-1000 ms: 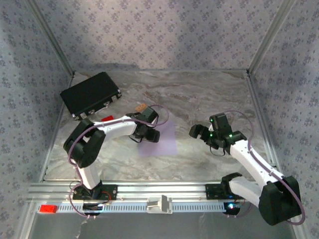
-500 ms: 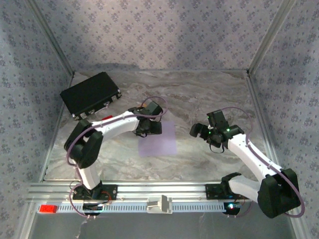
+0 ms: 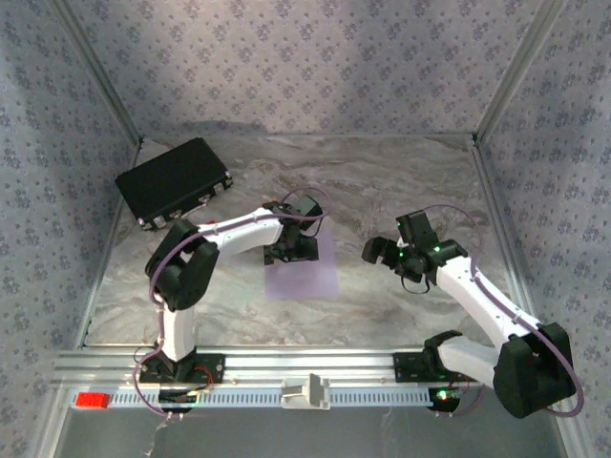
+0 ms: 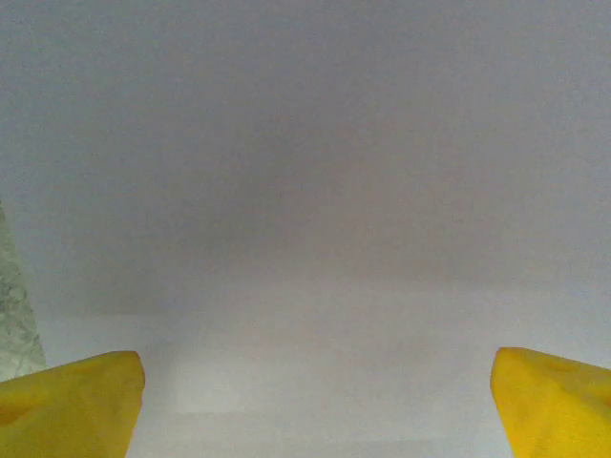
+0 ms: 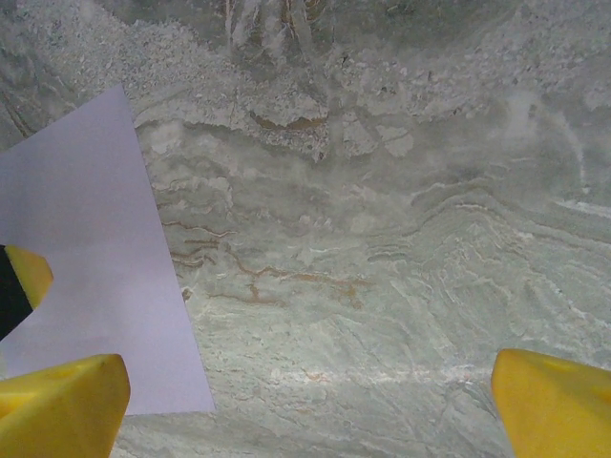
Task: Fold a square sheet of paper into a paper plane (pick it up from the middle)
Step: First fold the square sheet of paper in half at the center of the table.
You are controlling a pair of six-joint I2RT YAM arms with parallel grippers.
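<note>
table (image 3: 382,181): marbled top, both arms reach out over it. black case (image 3: 174,179) sits closed at the far-left corner, well apart from the work and not in play.

sheet of paper (image 3: 304,277): pale lilac, lying flat on the table between the two arms, nearer the left one. Its far edge is under the left wrist, so I can't see it whole. The part that shows is plain: no crease, no turned corner, and the edges run straight in the right wrist view too. My read is that folding hasn't started and no plane is made yet. Practically the whole task is left: pick up from the middle, then every fold.

left gripper (image 3: 294,250): over the middle part of the sheet, pointing down. Its wrist view looks at the paper from close up, with a sliver of table at the left. The yellow fingertips (image 4: 72,401) are spread wide and there's nothing between them. Can't tell whether the tips touch the paper.

right gripper (image 3: 380,251): near the sheet's right edge, over bare table. Its fingers (image 5: 554,405) are splayed wide, empty, and touch nothing I can see.

Likely next step: the left gripper comes down on the sheet's middle. It looks slightly off-centre toward the left edge, so expect a small reposition first.
</note>
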